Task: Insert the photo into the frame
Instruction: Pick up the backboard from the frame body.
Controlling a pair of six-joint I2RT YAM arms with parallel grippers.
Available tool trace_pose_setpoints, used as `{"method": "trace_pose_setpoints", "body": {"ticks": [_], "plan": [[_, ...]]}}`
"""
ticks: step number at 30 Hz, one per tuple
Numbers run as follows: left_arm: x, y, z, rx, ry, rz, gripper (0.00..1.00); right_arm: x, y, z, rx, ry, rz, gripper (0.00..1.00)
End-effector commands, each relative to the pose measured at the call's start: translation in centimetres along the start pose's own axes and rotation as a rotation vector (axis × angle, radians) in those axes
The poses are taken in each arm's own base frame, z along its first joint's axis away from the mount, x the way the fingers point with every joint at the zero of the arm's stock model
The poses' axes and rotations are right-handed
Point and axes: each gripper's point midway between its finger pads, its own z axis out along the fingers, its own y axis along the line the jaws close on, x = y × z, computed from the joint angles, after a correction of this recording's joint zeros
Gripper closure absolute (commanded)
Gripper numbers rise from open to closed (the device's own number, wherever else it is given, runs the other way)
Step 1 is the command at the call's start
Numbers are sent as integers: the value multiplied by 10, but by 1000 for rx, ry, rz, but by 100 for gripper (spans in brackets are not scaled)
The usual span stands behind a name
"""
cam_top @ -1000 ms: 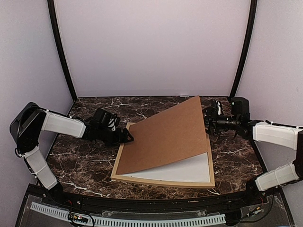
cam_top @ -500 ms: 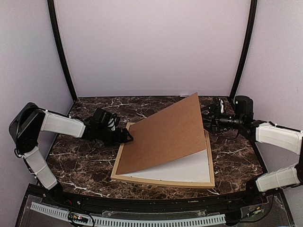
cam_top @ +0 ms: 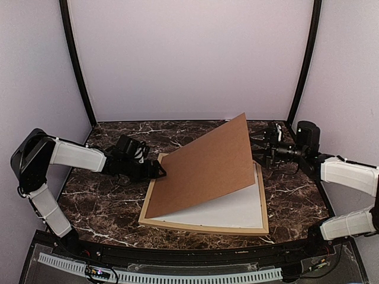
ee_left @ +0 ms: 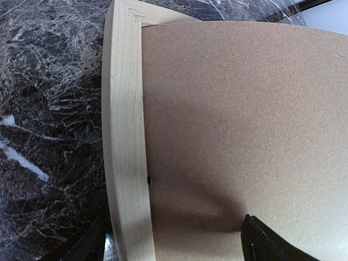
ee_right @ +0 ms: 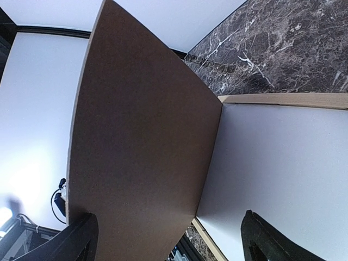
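Observation:
The light wooden frame [cam_top: 201,228] lies flat on the marble table. A brown backing board [cam_top: 207,165] leans up out of it, left edge down in the frame and far right corner raised. A white sheet [cam_top: 231,210] shows beneath the board. The photo is hidden. My left gripper [cam_top: 159,173] is open at the frame's left rail [ee_left: 125,136]. One finger [ee_left: 272,244] is over the board [ee_left: 244,109] and the other is outside the rail. My right gripper [cam_top: 259,151] is open beside the board's raised right edge. The board's underside [ee_right: 141,136] and the white sheet [ee_right: 283,163] fill its view.
Dark marble table [cam_top: 100,201] lies around the frame, with pale walls close behind and at both sides. Black corner posts [cam_top: 77,65] stand at the back left and back right. The table's near edge carries a white perforated strip [cam_top: 177,277].
My right gripper has opened wider and risen a little beside the board's raised edge. The board is still tilted. The left arm has not moved.

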Motion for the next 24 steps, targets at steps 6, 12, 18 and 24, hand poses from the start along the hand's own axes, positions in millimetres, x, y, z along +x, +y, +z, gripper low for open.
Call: {"method": "trace_pose_setpoints", "body": {"ticks": [6,12,18,24], "plan": [[5,-1,-5,-15,24,20,11,-2,43,-9,-161,-8,-62,7],[4,-1,-4,-15,26,21,11,-2,53,-12,-191,-10,-57,6],[5,-1,-4,-13,26,21,11,-2,58,-12,-205,-3,-55,6],[4,-2,-4,-11,26,22,11,-2,54,-10,-191,3,-49,8]]}}
